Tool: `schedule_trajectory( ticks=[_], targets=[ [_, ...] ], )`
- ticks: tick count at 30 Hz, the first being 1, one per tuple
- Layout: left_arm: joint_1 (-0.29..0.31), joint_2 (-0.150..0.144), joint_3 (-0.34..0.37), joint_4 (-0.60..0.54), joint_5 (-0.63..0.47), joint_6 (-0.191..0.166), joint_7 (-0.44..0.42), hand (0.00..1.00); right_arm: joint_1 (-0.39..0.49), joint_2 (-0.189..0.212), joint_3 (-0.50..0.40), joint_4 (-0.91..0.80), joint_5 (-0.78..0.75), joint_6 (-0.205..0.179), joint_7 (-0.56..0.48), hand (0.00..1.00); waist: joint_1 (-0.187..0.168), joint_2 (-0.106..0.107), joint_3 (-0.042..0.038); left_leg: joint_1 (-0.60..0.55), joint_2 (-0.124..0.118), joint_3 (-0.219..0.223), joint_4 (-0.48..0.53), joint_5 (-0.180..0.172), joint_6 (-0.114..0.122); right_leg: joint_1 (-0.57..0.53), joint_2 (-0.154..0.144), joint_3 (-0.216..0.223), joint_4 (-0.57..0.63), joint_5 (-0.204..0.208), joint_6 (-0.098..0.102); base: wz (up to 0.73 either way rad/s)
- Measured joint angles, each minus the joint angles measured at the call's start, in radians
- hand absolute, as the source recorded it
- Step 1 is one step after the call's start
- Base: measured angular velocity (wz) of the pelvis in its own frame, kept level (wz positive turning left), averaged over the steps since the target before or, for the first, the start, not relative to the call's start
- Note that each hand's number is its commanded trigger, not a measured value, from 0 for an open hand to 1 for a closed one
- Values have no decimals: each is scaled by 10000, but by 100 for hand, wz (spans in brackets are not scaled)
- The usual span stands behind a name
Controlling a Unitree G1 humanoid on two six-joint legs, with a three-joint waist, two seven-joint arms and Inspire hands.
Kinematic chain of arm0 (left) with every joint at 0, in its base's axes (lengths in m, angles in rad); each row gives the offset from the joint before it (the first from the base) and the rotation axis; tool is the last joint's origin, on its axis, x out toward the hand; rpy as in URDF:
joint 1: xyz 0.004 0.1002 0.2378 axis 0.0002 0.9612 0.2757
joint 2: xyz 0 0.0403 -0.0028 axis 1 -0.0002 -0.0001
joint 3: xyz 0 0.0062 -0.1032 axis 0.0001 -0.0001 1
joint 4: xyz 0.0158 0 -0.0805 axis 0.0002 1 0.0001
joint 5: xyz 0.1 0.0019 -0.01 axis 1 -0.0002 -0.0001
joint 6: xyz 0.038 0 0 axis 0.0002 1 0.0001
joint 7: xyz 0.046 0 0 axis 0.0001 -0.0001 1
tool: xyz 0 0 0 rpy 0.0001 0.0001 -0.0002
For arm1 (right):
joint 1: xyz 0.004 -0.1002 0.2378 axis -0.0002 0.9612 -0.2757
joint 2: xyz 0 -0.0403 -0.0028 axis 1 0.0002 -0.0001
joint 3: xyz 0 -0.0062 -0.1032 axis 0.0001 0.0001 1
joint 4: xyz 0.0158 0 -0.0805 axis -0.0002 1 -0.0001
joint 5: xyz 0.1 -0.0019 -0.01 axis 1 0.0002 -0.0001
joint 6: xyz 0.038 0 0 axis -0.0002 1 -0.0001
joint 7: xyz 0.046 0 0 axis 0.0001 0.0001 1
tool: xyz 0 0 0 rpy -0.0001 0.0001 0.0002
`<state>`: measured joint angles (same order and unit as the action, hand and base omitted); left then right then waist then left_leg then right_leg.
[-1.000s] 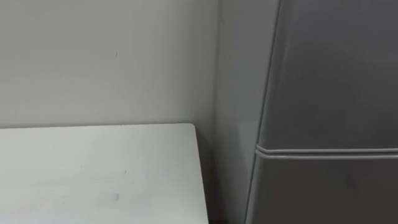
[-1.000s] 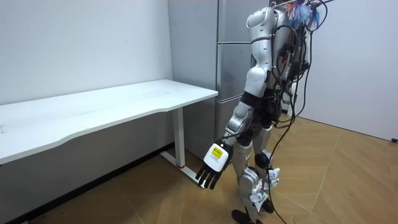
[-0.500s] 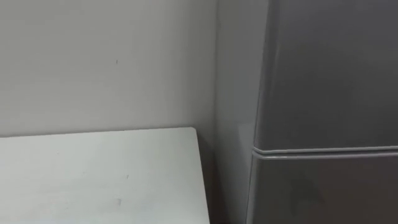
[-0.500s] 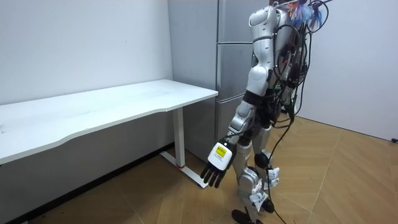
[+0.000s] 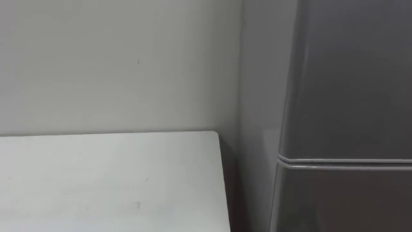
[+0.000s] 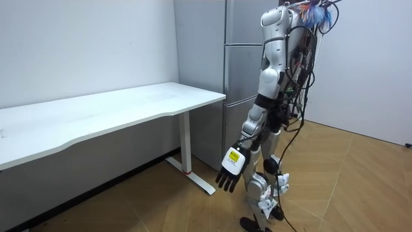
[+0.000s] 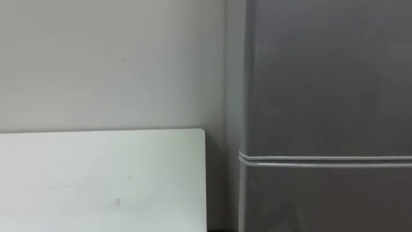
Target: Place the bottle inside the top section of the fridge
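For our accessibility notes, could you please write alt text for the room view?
A humanoid robot stands facing a grey fridge at the end of a white table, its left robot hand hanging open at its side. Its doors are closed.

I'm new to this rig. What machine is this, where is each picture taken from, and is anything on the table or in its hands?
It is a two-legged humanoid robot with five-fingered hands. The room view comes from a camera standing in the room; the two eye views come from its head. It stands facing a grey fridge, doors shut, beside a white table whose top is bare. Its left hand hangs open at its side, holding nothing.
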<state>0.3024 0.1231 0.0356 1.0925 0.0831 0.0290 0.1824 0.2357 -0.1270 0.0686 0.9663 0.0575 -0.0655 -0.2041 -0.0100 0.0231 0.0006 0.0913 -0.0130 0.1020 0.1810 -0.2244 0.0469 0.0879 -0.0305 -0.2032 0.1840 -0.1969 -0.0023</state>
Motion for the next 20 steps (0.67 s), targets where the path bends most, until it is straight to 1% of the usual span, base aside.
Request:
schedule_trajectory(
  ticks=[3, 7, 10, 13, 17, 20],
  targets=[
    [-146, 22, -4, -40, -9, 1, 0, 0, -26, -25, 1, 1, 14, -1, 366, 0, 63, -39, 16, -60, -1, -20, 24, 0, 0, 14, -10, -35, 9, 0, 0, 4],
    [-264, 26, -35, -22, 57, 1, -109, 0, -66, -31, -14, 52, 117, -2, 674, 0, 115, -148, 83, -86, -1, 16, 38, 0, 0, 5, -22, -115, 9, 0, -1, 1],
    [-264, 25, -135, 75, 332, 7, -171, 0, -166, -30, -13, 317, 207, -6, 859, 0, 125, -237, 89, -86, -4, 19, 47, 0, 0, 34, -22, -190, 3, -2, -3, 5],
    [-252, 23, -218, 196, 554, 107, -171, 0, -315, -29, -24, 668, 334, 2, 977, 0, 126, -288, 86, -83, -5, 19, 76, -9, 7, 90, -30, -224, -4, -6, 1, 7],
    [-206, 24, -220, 272, 875, 179, -170, 0, -528, -51, -39, 1190, 475, 7, 1157, 0, 115, -285, 84, -61, -3, 17, 83, -12, 6, 117, -34, -222, -24, -8, 0, 1],
    [-212, 23, -226, 275, 883, 232, -164, 0, -575, -51, -42, 1332, 662, 6, 1211, 0, 121, -274, 79, 33, 1, 19, 74, -15, 1, 183, -39, -224, -104, -8, 0, 0]
  ],
)
